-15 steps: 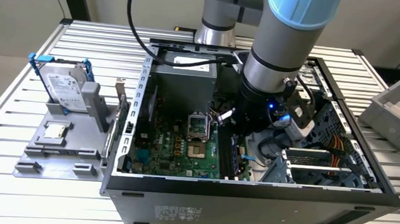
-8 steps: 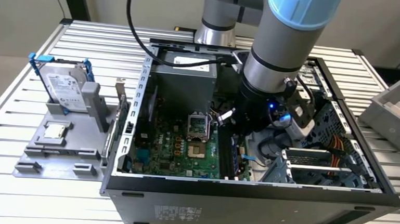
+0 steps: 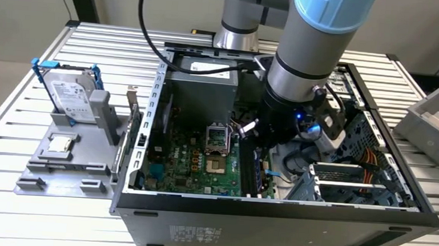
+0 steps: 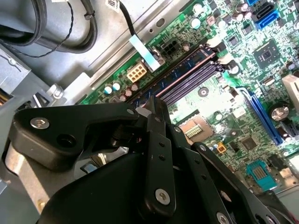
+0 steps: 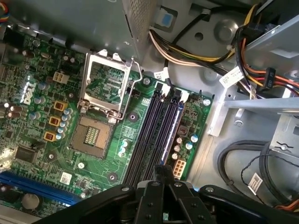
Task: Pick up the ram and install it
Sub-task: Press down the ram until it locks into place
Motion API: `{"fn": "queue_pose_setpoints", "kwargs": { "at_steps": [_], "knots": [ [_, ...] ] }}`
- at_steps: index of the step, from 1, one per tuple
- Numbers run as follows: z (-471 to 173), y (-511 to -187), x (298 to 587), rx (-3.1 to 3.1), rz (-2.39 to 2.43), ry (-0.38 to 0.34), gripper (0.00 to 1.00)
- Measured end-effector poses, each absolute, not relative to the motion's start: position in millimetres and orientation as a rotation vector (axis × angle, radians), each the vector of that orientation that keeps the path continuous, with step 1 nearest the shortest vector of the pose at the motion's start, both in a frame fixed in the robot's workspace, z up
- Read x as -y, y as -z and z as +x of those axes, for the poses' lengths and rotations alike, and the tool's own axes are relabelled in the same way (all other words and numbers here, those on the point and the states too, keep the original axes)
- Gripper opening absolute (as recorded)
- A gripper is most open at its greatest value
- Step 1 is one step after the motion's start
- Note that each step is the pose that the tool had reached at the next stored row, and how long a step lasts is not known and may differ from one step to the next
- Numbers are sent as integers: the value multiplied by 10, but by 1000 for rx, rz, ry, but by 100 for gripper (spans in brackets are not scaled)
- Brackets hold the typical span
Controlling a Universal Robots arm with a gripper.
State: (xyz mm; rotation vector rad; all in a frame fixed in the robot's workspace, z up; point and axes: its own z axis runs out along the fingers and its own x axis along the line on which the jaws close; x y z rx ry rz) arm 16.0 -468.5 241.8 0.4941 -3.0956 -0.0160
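The gripper (image 5: 161, 175) hangs low inside the open computer case (image 3: 275, 209) on the bench (image 3: 15, 213), its fingers (image 4: 156, 109) drawn narrow on the ram (image 5: 172, 128), which stands edge-on in 1 of the black slots (image 5: 152, 133) of the green motherboard (image 5: 107, 158).

Silver-grey tubular arm (image 3: 300, 59) with pale blue joint cap (image 3: 329, 7); black cable (image 3: 152, 33) looped alongside. Black wrist housing (image 3: 284, 124), small blue light glowing. Gripper (image 5: 163, 175): matte black linkage bars, silver screw heads at pivots, seen in both wrist views. Broad black finger link (image 4: 70, 128) with round bolt; bare metal plate beneath.
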Motion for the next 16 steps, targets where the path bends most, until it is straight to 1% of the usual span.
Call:
{"fn": "queue_pose_setpoints", "kwargs": {
  "at_steps": [16],
  "knots": [
    [159, -2418, 4679, 3048, 728, 14, 0]
  ]
}}
